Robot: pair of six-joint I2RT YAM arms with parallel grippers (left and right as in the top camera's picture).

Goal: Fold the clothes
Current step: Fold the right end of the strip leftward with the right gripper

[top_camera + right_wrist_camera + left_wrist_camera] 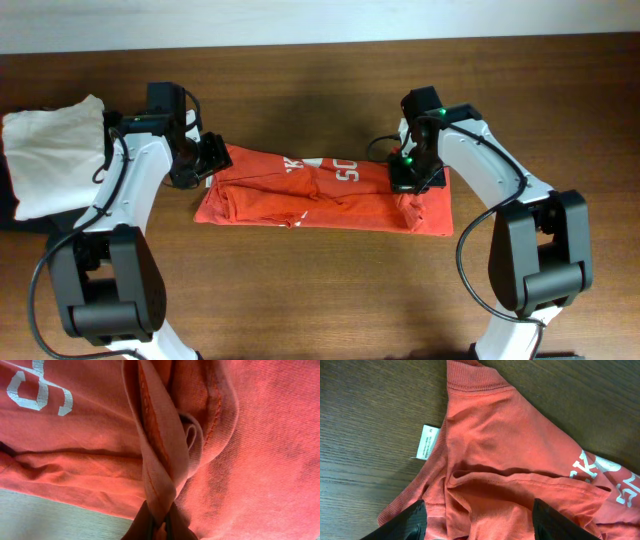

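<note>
One soft orange T-shirt [320, 195], rumpled oblong strip; left fingers [407, 522] apart, right fingers [139, 527] clamped on stitched fold.

T-shirt [320, 195] at surface [300, 290] centre, stretched 9-to-3. Left hand [212, 158] at its 9 o'clock end, right hand [408, 178] at 3 o'clock end. Folded garment [50, 155] apart, far 9 o'clock.

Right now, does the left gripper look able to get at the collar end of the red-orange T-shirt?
Probably yes: the left gripper hangs open right over the red-orange T-shirt at its collar end, with nothing lying between it and the cloth.
</note>
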